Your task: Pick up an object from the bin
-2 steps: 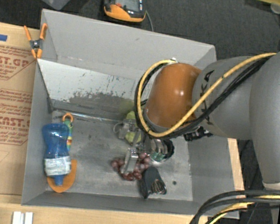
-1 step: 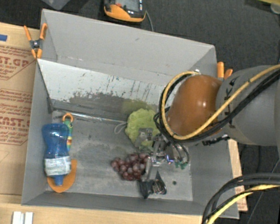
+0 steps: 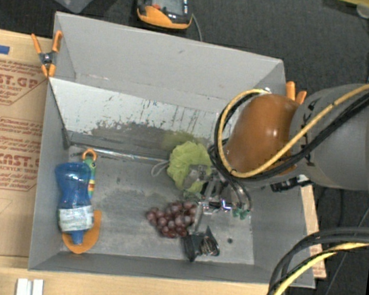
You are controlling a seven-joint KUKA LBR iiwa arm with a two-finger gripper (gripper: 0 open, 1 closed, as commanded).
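Plainly, we cannot tell whether the end effector (image 3: 199, 245), just beside the purple grape bunch (image 3: 173, 220) right of centre in the bin (image 3: 117, 236), is parted or closed, and we judge it may shove the grapes aside rather than grip them.

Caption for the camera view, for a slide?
Gripper at right edge of dark grape bunch; green lump behind, blue bottle at left.

Soft, even light, with pale glare on the bin (image 3: 162, 65) wall.
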